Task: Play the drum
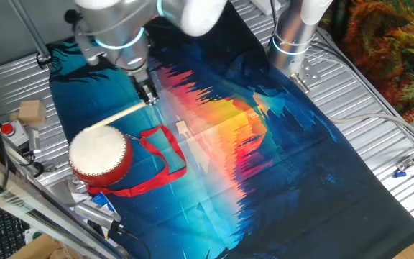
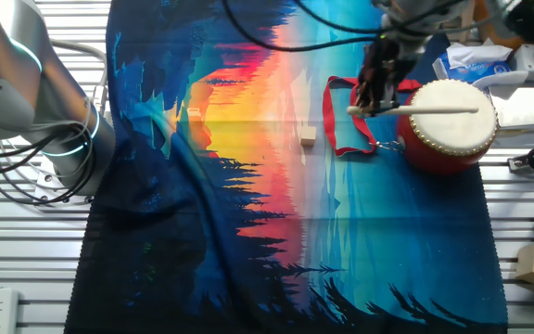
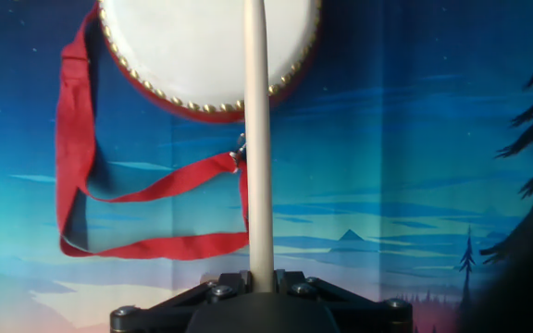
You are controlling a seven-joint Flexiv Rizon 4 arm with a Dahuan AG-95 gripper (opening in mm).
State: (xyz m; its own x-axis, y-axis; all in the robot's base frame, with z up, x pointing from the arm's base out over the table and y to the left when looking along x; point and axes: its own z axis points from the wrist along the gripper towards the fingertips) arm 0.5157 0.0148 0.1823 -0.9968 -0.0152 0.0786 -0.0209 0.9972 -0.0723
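Observation:
The drum [image 1: 99, 152] has a cream-white head and a red body, and stands at the left edge of the colourful cloth; it also shows in the other fixed view [image 2: 448, 121] and at the top of the hand view [image 3: 202, 46]. Its red ribbon strap [image 1: 165, 155] lies looped on the cloth beside it, as the hand view [image 3: 109, 199] shows too. My gripper [image 1: 149, 97] is shut on a thin pale wooden stick [image 1: 117, 116]. The stick [image 3: 259, 139] reaches out over the drum head [image 2: 434, 109]. I cannot tell whether its tip touches the skin.
A small wooden block [image 1: 182, 128] lies on the cloth [image 1: 264, 165] near the strap. A wooden cube [image 1: 31, 110] and a red button box [image 1: 9, 131] sit at the left. The arm's base [image 1: 293, 29] stands at the back. Clutter [image 2: 517, 83] lies beside the drum.

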